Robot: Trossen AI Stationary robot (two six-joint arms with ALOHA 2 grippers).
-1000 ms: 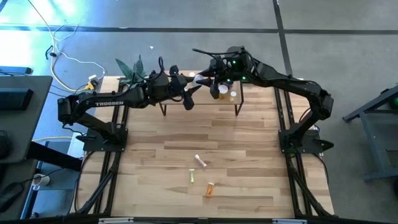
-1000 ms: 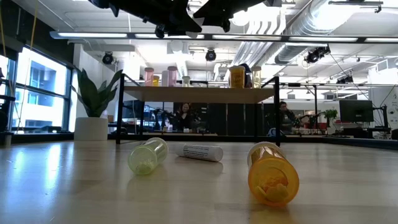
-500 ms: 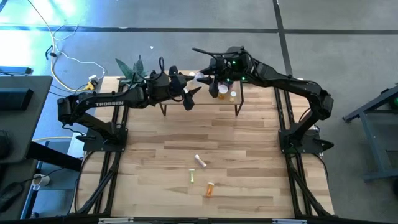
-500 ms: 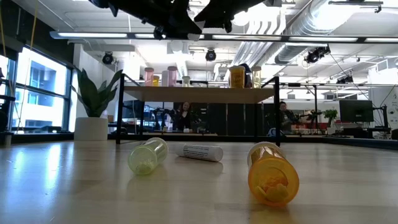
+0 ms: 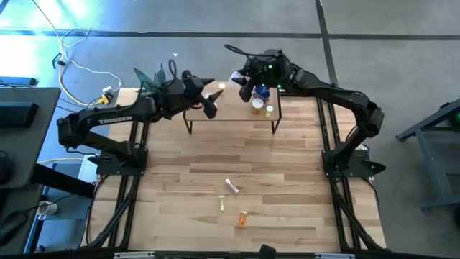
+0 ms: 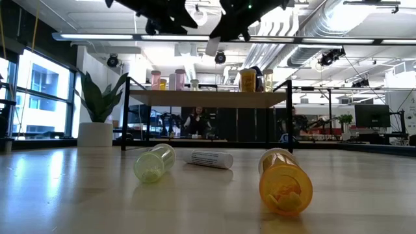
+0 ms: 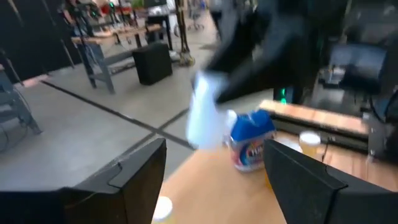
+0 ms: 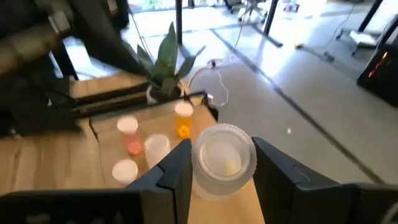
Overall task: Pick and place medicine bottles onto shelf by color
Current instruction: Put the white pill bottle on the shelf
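My right gripper hangs above the shelf's far edge, shut on a white medicine bottle. The same bottle shows pale in the left wrist view. My left gripper stands open over the shelf's left part, with nothing between its fingers. A blue bottle, an orange one and several small capped ones stand upright on the shelf. A white bottle, a yellow-green one and an orange one lie on their sides on the table. My right gripper pinches the white bottle's round body between its two fingers, one on each side. The bottle's round end faces the wrist camera. It is lifted clear, above the shelf and the bottles on it.
A potted green plant stands at the table's far left corner, next to the shelf. The shelf's thin black legs rise from the table. Bare wood lies between the shelf and the three lying bottles.
The two grippers stood close together over the shelf, a white bottle between them. My left gripper has drawn back from it toward the table's left and far edge. My right gripper has kept the bottle, turned, and gone a little toward the far edge.
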